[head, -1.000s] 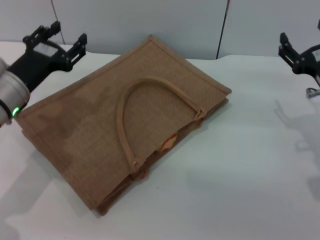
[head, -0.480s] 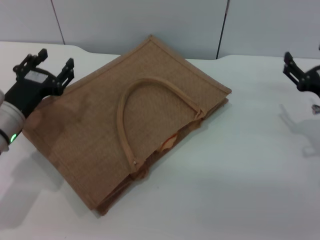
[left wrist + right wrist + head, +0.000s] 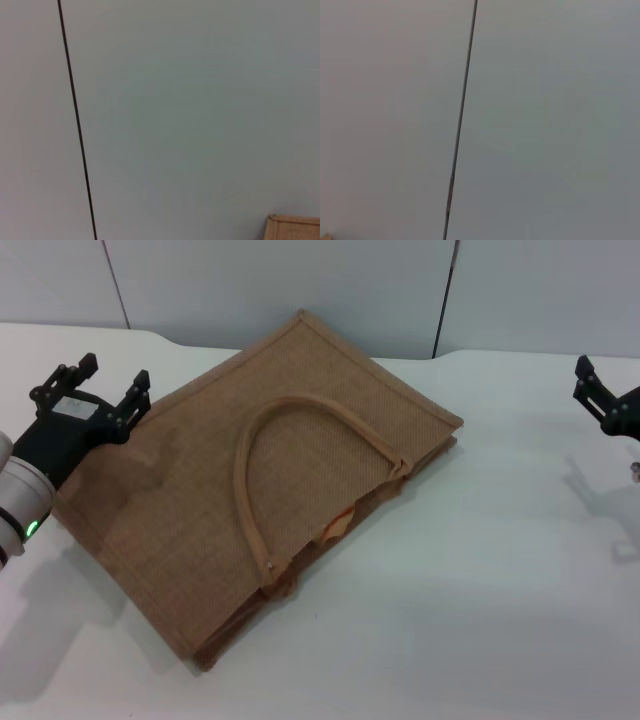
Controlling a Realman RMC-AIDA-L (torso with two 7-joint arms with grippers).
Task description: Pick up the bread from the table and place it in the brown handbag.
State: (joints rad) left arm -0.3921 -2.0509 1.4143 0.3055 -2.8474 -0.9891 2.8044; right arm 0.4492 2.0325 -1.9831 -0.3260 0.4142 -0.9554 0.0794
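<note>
The brown handbag [image 3: 250, 480] lies flat on the white table [image 3: 480, 580], one looped handle on top, its mouth facing the front right. A small orange bit [image 3: 338, 523] shows in the mouth; it looks like the bread, the rest of it hidden inside. My left gripper [image 3: 95, 390] is open and empty, above the bag's far left corner. My right gripper [image 3: 605, 400] is at the right edge of the head view, far from the bag and partly cut off. The left wrist view shows one bag corner [image 3: 295, 227].
A grey panelled wall [image 3: 300, 280] stands behind the table. Both wrist views show mostly that wall and its dark seams. White table surface lies in front of and to the right of the bag.
My left gripper has drawn back from above the table's far left to the bag's left corner. My right gripper has moved lower and further right. The bag has not moved.
</note>
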